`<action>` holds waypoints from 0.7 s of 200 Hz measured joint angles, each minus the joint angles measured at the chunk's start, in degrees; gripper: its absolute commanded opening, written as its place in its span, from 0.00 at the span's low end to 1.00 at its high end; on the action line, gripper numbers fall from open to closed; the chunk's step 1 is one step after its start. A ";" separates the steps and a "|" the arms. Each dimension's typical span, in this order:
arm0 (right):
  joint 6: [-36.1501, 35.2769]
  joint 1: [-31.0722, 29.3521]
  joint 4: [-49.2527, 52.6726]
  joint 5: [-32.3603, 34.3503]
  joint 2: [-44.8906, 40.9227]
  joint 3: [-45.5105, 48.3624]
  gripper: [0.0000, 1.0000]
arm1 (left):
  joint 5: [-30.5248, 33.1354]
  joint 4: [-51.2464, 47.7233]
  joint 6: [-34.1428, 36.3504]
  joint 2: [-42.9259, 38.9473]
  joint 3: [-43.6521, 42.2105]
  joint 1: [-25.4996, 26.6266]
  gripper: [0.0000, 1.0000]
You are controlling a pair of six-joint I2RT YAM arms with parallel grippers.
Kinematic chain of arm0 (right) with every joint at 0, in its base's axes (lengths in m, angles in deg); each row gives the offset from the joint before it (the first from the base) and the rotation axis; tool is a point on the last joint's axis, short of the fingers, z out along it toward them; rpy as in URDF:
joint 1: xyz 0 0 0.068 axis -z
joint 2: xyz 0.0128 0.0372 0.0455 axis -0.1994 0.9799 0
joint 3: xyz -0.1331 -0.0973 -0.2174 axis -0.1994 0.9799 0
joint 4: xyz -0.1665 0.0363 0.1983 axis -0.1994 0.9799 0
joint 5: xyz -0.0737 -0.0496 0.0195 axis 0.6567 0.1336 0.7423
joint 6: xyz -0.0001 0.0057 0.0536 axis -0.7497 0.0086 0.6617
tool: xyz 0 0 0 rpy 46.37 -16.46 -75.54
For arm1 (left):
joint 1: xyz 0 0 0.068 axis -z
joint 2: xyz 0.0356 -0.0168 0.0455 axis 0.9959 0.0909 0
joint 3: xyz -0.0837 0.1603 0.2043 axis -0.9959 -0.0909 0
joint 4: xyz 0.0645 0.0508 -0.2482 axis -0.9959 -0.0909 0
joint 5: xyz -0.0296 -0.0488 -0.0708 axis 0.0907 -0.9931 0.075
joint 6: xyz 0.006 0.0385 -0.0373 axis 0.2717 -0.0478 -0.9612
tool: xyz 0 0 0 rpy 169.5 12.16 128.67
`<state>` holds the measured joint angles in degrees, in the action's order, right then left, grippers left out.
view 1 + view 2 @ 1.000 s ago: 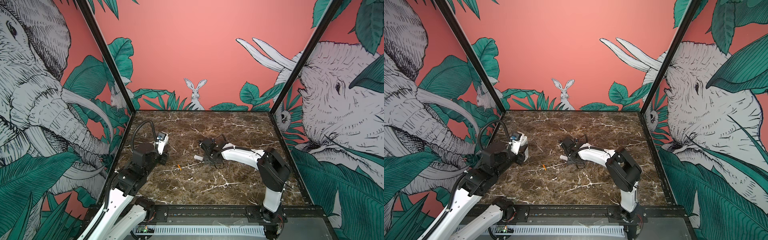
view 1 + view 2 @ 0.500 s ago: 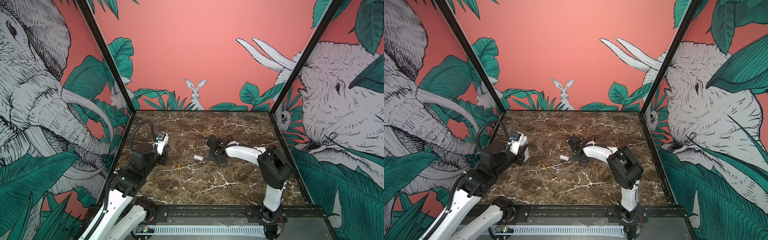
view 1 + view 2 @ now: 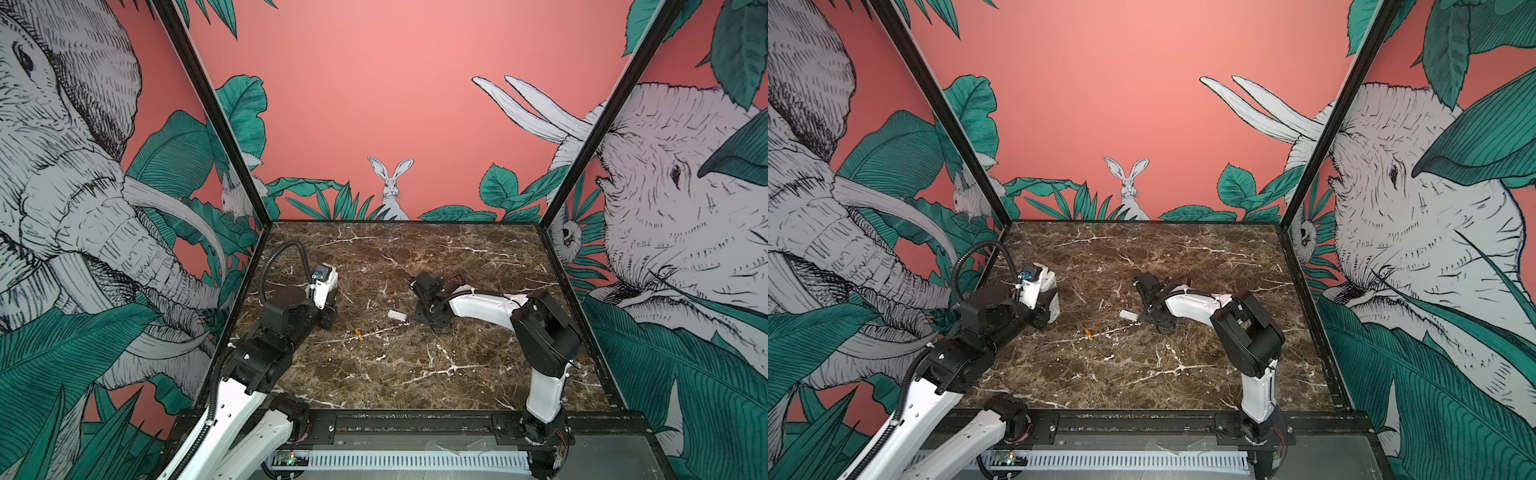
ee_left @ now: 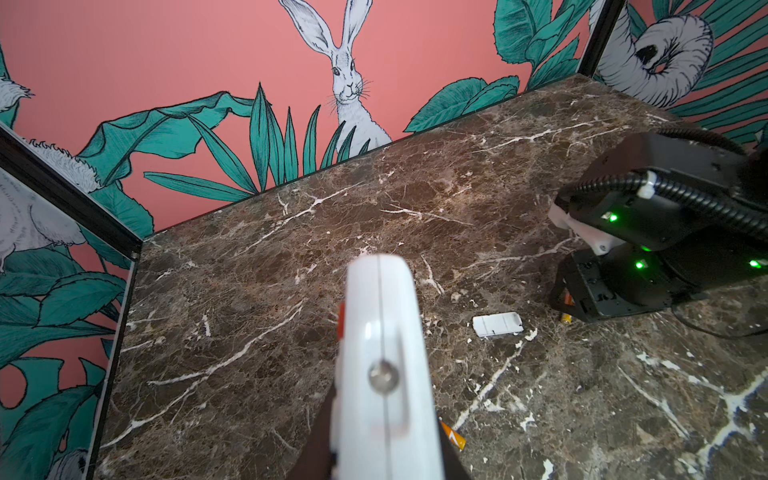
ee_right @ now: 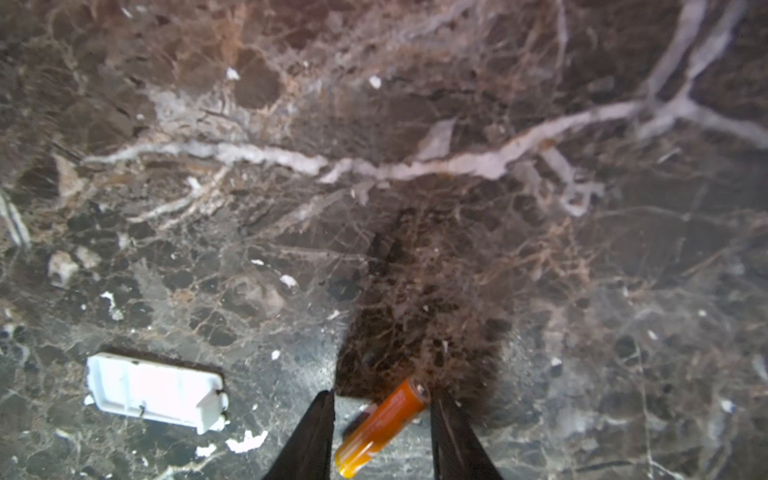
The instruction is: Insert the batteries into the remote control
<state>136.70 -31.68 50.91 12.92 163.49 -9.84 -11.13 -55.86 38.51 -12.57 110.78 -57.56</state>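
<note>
My left gripper (image 4: 386, 440) is shut on the long white remote control (image 4: 380, 332), holding it off the table at the left in both top views (image 3: 328, 282) (image 3: 1047, 286). My right gripper (image 5: 382, 395) points down at the table's middle (image 3: 441, 329). It is open, its two fingers either side of an orange battery (image 5: 380, 424) that lies slantwise on the marble, one end close to a finger. A second orange battery (image 3: 358, 334) (image 3: 1088, 334) (image 4: 453, 434) lies free between the arms.
A small white cover piece (image 3: 397, 316) (image 3: 1128, 316) (image 5: 153, 390) lies hollow side up just left of the right gripper. The brown marble table (image 3: 415, 374) is walled at the back and both sides.
The right gripper has left the white cover piece on the table, moved a little right and come down over a battery, with its jaws narrowing. The left arm has stayed still.
</note>
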 measured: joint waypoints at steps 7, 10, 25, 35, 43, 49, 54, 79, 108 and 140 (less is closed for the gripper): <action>-0.11 0.00 -0.20 0.02 0.00 0.04 0.36 | -0.22 0.09 -0.04 0.07 0.00 0.00 0.00; -0.26 0.00 -0.28 0.04 0.00 0.07 0.34 | -0.31 0.13 -0.09 0.07 0.00 0.00 0.00; -1.20 0.00 -0.98 0.15 0.00 0.33 0.33 | -0.70 0.17 -0.24 0.22 0.00 0.00 0.00; -2.03 0.00 -1.51 0.22 0.00 0.37 0.33 | -1.20 0.31 -0.37 0.33 0.00 0.00 0.00; -2.91 0.00 -1.95 0.22 0.07 0.39 0.33 | -1.88 0.50 -0.46 0.44 0.00 0.00 0.00; -3.76 0.00 -2.25 0.20 0.15 0.39 0.33 | -2.25 0.72 -0.55 0.55 0.00 0.00 0.00; -4.59 0.00 -2.58 0.20 0.24 0.37 0.33 | -2.58 0.90 -0.66 0.59 0.00 0.00 0.00; -8.52 0.00 -2.93 0.42 0.98 -0.42 0.32 | -4.17 1.40 -1.20 1.20 0.00 0.00 0.00; -12.46 0.00 -2.91 0.46 1.55 -1.01 0.28 | -5.62 2.19 -1.99 2.14 0.00 0.00 0.00; -16.04 0.00 -2.73 0.42 1.97 -1.44 0.27 | -6.78 3.02 -2.82 2.80 0.00 0.00 0.00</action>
<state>120.65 -31.68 48.17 13.34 165.46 -11.28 -17.90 -52.85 35.69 -9.77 110.78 -57.56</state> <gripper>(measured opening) 0.269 0.218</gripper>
